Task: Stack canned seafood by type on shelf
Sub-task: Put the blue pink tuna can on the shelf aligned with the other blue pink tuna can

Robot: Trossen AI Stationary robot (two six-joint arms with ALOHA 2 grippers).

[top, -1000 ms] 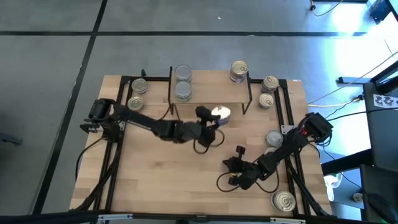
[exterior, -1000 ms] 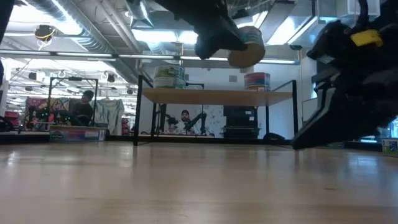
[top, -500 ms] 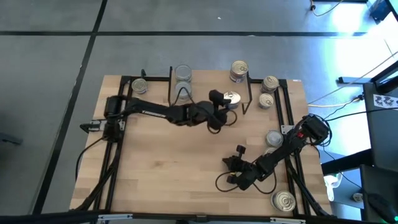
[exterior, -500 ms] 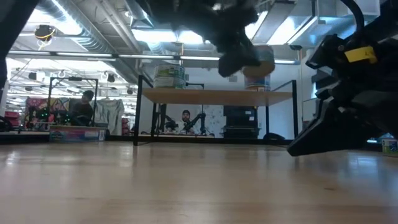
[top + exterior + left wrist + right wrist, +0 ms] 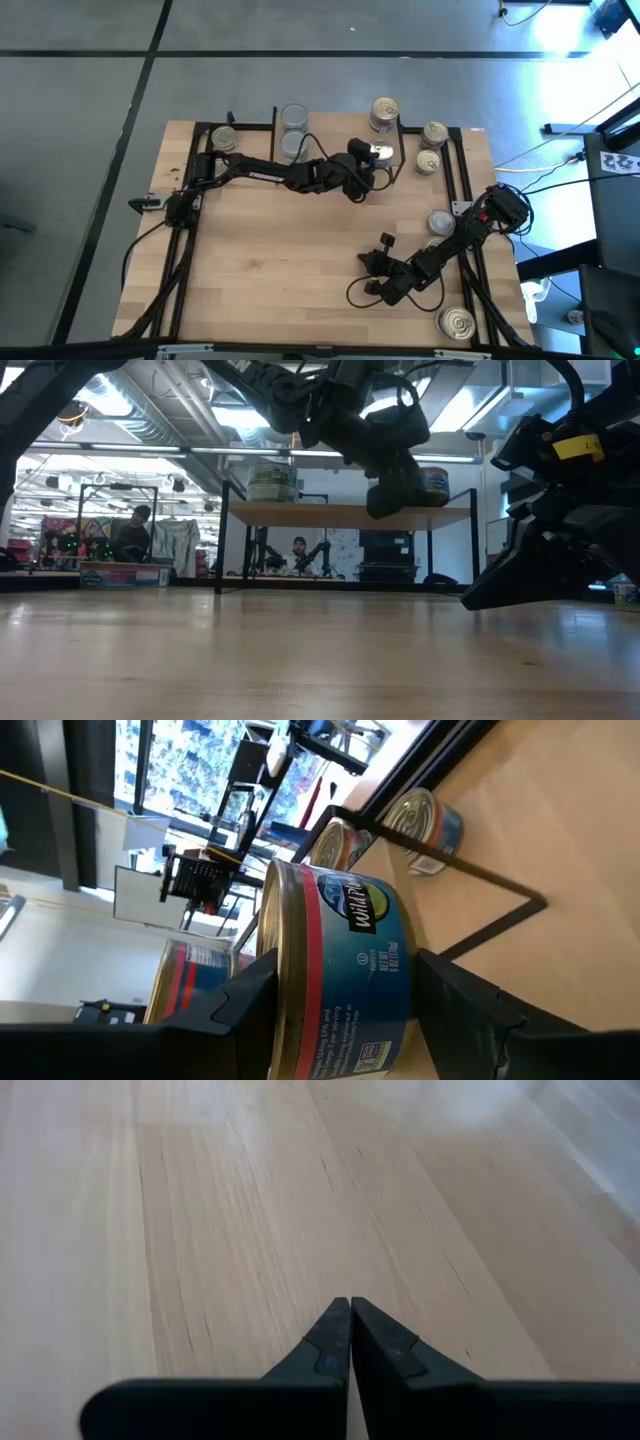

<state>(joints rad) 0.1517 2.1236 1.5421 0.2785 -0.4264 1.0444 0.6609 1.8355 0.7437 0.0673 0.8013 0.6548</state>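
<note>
My left gripper (image 5: 368, 165) reaches over the right part of the light-wood shelf (image 5: 335, 130) and holds a gold-lidded tin (image 5: 378, 152) with a blue and red label (image 5: 340, 970). In the low view this tin (image 5: 432, 485) has its lower edge at the level of the shelf top (image 5: 300, 512); whether it rests there I cannot tell. Two silver-lidded tins (image 5: 293, 145) stand on the shelf's left part, and gold tins (image 5: 384, 110) stand at its far right corner. My right gripper (image 5: 375, 275) is shut and waits low over the tabletop (image 5: 349, 1320). My left gripper pinches the gold-lidded tin by its side wall (image 5: 300, 1020), one finger (image 5: 245, 1010) on each of two opposite sides, the other finger (image 5: 470, 1015) across from it. The fingers come level from the table's left side. The tin stays upright, lid up.
More tins stand on the tabletop: one left of the shelf (image 5: 224, 138), two right of it (image 5: 434, 133) (image 5: 428, 160), two near the right arm (image 5: 441, 222), one at the near right corner (image 5: 456, 322). Black frame rails (image 5: 462, 180) run along the table's sides.
My left gripper has carried the gold-lidded tin from in front of the shelf toward the table's far edge and a little to the right, over the shelf's right part, and has lowered it down to the level of the shelf top. The tin stayed upright in the fingers.
</note>
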